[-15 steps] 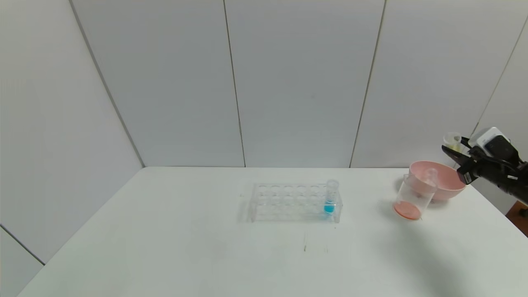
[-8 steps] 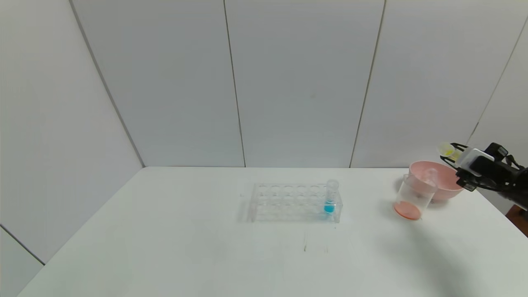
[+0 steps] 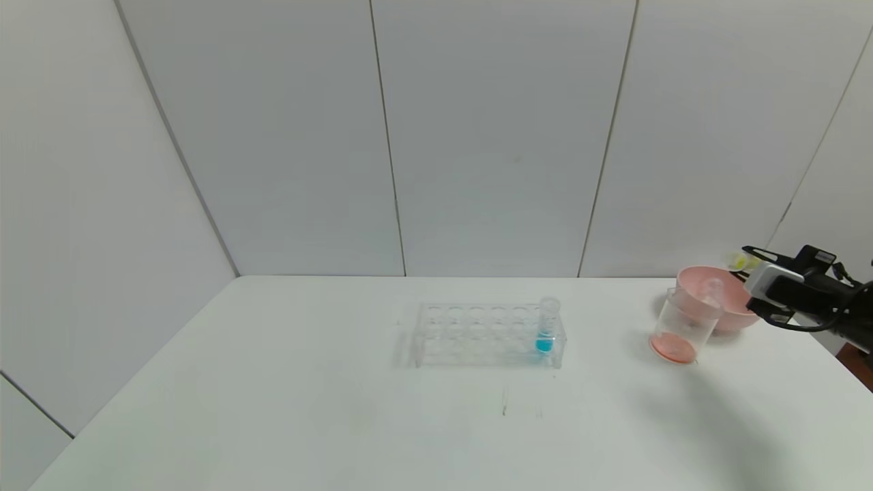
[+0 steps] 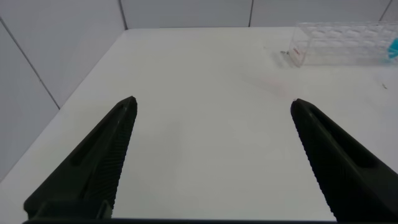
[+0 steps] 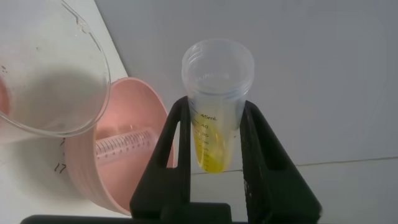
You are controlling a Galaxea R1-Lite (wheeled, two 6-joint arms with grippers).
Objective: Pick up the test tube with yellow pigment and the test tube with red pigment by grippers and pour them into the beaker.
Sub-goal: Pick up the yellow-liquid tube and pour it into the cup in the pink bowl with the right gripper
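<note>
Right gripper (image 5: 211, 155) has its jaws pinching the yellow tube (image 5: 216, 106), tipped sideways above the pink bowl (image 3: 726, 300), just beside the beaker (image 3: 684, 326). Orange-red liquid sits in the beaker on the table (image 3: 341, 409). A clear tube (image 5: 121, 147) lies in the bowl. Left gripper (image 4: 211, 155) hovers over the table, jaws spread.

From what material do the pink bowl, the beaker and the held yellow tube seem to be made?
Pink bowl: probably matte plastic, opaque, evenly coloured.
Beaker: clear, likely plastic or glass; the orange-red liquid shows through.
Test tube with yellow pigment: clear, probably plastic, with printed scale marks, held in the right gripper.
</note>
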